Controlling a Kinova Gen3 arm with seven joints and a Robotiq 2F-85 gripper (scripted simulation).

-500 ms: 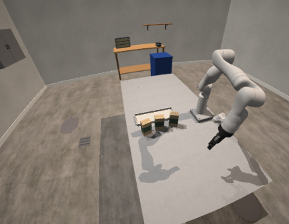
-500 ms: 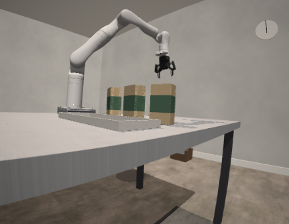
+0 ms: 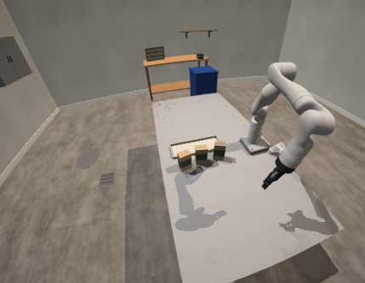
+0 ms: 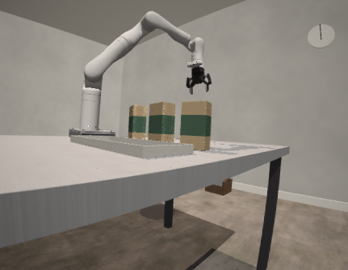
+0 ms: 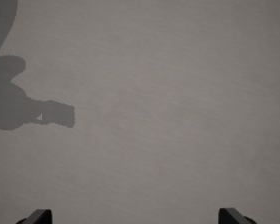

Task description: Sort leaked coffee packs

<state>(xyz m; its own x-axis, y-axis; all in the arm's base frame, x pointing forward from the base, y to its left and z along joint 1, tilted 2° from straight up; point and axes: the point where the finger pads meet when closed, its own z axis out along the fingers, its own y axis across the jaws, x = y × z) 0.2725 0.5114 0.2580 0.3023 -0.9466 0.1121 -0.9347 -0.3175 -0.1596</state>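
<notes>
Three tan coffee packs with green bands stand upright in a row beside the tray. The left pack in the top view is the large right one in the exterior view. The middle pack stands between the others. The third pack is nearest the robot base. No pack shows in the tray, though its inside is mostly hidden in the exterior view. My gripper is open and empty, high above the table, away from the packs.
The pale table carries the packs, the tray and the arm's base. The wrist view shows the table surface with the arm's shadow at left. A blue cabinet and a wooden shelf unit stand beyond the table.
</notes>
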